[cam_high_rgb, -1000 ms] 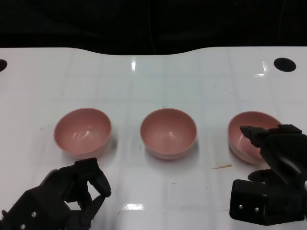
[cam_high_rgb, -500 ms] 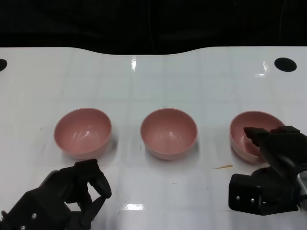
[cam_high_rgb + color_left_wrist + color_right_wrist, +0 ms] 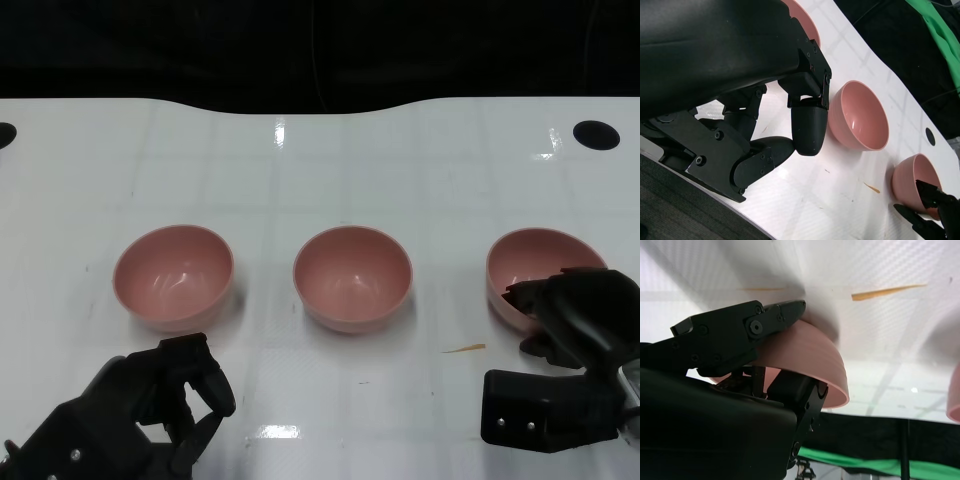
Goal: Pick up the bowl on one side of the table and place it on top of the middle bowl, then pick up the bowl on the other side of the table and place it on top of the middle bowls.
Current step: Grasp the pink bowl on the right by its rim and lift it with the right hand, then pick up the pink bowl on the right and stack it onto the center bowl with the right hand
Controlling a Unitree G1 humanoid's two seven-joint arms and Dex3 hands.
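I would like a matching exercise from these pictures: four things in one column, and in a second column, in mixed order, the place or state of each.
Things:
1. right bowl
2. middle bowl
3. left hand
4. orange sliver

Places or states:
A. holds nothing, fingers curled, near the table's front edge
B. lies flat on the table between two bowls
C. stands alone, untouched, at the centre
D. being closed on at its rim by the right hand

Pairs: 1-D, 2-C, 3-A, 4-B
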